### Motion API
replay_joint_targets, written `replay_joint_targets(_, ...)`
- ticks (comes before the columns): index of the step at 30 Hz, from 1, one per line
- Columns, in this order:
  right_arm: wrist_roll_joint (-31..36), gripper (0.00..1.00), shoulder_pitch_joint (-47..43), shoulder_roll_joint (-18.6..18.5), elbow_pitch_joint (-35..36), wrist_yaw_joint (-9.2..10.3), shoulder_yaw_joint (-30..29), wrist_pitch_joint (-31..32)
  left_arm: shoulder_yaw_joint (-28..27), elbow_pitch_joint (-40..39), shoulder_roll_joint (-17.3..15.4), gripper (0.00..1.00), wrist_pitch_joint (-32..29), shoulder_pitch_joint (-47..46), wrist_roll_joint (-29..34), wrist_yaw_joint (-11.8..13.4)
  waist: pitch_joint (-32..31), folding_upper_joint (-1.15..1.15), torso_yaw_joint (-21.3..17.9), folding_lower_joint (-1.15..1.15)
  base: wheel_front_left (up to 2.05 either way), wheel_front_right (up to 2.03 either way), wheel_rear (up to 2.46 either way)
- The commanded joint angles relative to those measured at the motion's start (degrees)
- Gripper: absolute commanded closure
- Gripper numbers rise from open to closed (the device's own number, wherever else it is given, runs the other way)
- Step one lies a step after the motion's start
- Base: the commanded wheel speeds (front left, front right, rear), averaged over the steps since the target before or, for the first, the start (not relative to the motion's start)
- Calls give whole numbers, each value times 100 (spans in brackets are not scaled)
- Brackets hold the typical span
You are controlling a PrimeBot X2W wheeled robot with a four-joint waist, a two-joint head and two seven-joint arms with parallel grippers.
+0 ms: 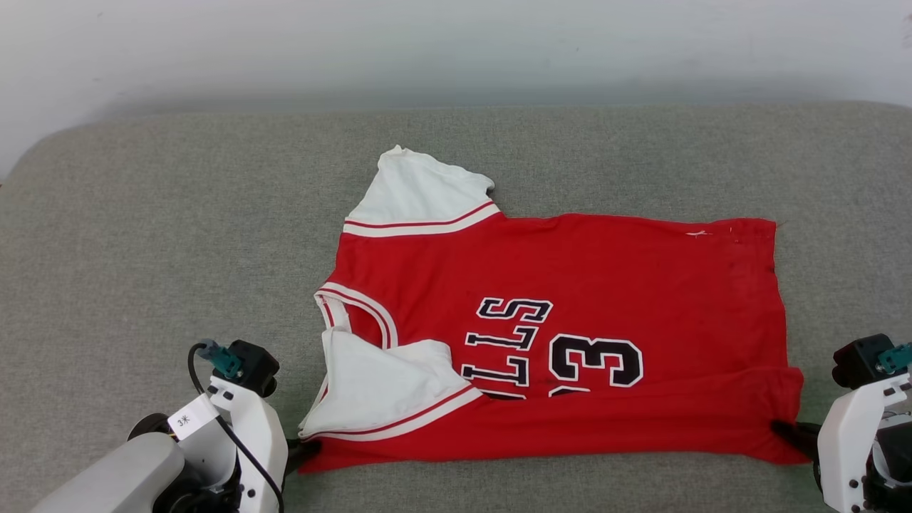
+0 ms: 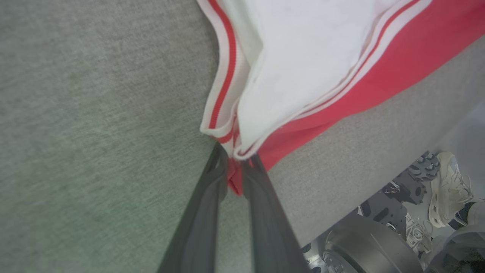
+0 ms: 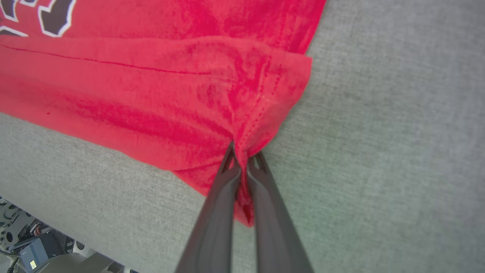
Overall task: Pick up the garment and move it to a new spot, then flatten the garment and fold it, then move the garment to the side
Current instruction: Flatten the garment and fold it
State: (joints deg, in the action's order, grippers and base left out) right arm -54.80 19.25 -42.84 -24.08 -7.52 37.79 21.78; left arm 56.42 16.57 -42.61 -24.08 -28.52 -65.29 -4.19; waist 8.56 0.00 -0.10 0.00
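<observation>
Head view: garment [image 1: 570, 271] lies spread across mid-frame on the grey cushion [image 1: 178, 214], its near edge folded over the lettering. Left gripper [image 1: 305, 449], lower left, is clamped on the sleeve-side corner. Right gripper [image 1: 784, 430], lower right, pinches the hem corner tight.

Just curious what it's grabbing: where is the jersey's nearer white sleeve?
In the head view, the sleeve lies folded onto the red jersey at lower left, below the collar, right beside the left gripper pinching that corner.
</observation>
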Motion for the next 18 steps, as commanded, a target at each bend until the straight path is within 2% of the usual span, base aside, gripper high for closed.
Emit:
replay_joint_targets(1,-2,64,-9,68,-39,7,13,-33,-4,58,19,100,21,-20,-2,-23,-9,0,8,0,0,0,0)
replay_joint_targets(2,5,10,-24,96,-74,7,-1,-91,-5,106,32,55,66,-20,15,-29,-29,0,15,0,0,0,0)
replay_joint_targets(3,47,0,-38,100,-100,7,-18,-172,-7,143,15,0,109,-27,63,-38,-54,0,22,0,0,0,0)
replay_joint_targets(7,227,0,-94,65,-45,6,-150,-662,-74,114,-90,0,309,-93,164,-67,-201,0,54,0,0,0,0)
replay_joint_targets(12,600,0,-104,126,104,7,-596,-1593,-299,-162,-300,0,733,-301,400,34,-326,0,42,0,0,0,0)
replay_joint_targets(16,1083,0,-57,447,154,6,-1185,-2328,-535,-268,-306,0,1133,-563,604,243,-337,0,-31,0,0,0,0)
replay_joint_targets(17,1573,0,-42,816,222,6,-1745,-2778,-647,-251,-234,0,1323,-852,823,404,-240,0,-110,0,0,0,0)
replay_joint_targets(18,1748,0,-57,962,275,5,-1926,-2888,-676,-226,-199,0,1369,-966,882,443,-194,0,-141,0,0,0,0)
